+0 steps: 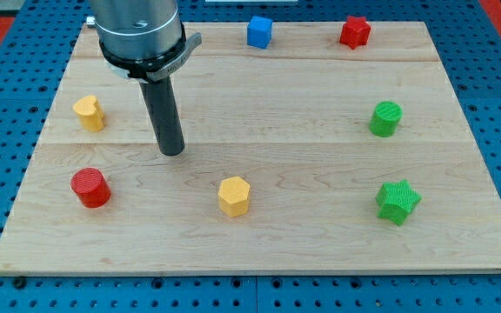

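My tip (173,151) rests on the wooden board (285,252) in its left half, touching no block. The yellow hexagonal block (234,196) lies below and to the right of it. At the lower left of the tip stands the red cylinder (90,188). A yellow block with a rounded, heart-like shape (90,113) sits to the tip's left, slightly higher. All three are well apart from the tip.
A blue cube (259,32) and a red star-like block (354,32) sit near the view's top edge. On the right side stand a green cylinder (386,118) and a green star (397,202). The arm's grey housing (139,35) hangs over the upper left.
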Robot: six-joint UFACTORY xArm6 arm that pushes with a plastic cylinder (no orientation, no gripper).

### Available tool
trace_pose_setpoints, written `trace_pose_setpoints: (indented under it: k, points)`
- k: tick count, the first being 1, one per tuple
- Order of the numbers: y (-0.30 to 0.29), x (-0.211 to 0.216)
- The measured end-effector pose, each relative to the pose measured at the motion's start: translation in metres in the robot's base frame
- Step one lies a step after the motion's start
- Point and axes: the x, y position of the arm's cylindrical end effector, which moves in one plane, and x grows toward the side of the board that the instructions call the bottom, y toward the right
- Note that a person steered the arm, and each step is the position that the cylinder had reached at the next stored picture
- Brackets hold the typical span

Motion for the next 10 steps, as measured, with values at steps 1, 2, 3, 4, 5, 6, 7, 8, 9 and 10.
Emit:
trace_pose_setpoints:
  k: [1, 2, 3, 4, 5, 6, 7, 8, 9, 10]
  points:
    - [0.015, -0.016]
    - [0.04, -0.029]
    - [0.04, -0.03]
    - [0.051, -0.048]
    - [0.06, -0.053]
    - [0.042, -0.041]
    - [0.023, -0.023]
    - [0.007, 0.003]
    - [0.033, 0.043]
    - [0.044, 0.056]
